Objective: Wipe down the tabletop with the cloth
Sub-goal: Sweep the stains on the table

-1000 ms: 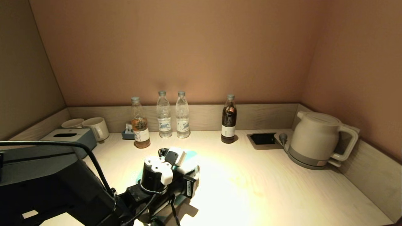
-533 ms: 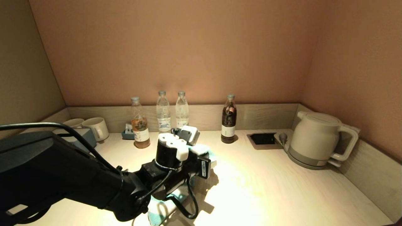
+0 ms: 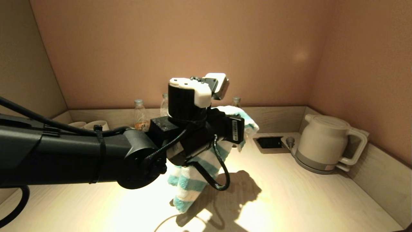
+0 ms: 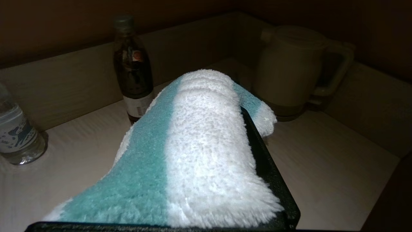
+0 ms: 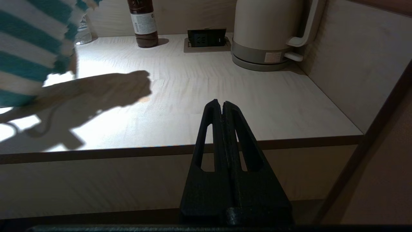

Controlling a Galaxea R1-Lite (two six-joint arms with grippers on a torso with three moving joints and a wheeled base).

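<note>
The black left end effector (image 3: 239, 124) is raised above the pale beige wood-grain bench (image 3: 289, 193), its fingers clamped on the soft teal-and-white striped terry cloth (image 3: 196, 174). The cloth drapes over the fingers and hangs down clear of the bench near its centre, with the lower end toward 7 o'clock. A dark brown bottle (image 4: 133, 69) stands at 12 o'clock behind it, the cream electric kettle (image 3: 325, 143) at 2 o'clock, and the small black rectangular recess (image 3: 269, 142) between them. The right end effector (image 5: 222, 104) waits off the bench's front edge at 5 o'clock, its 2 fingers pressed together on nothing.
</note>
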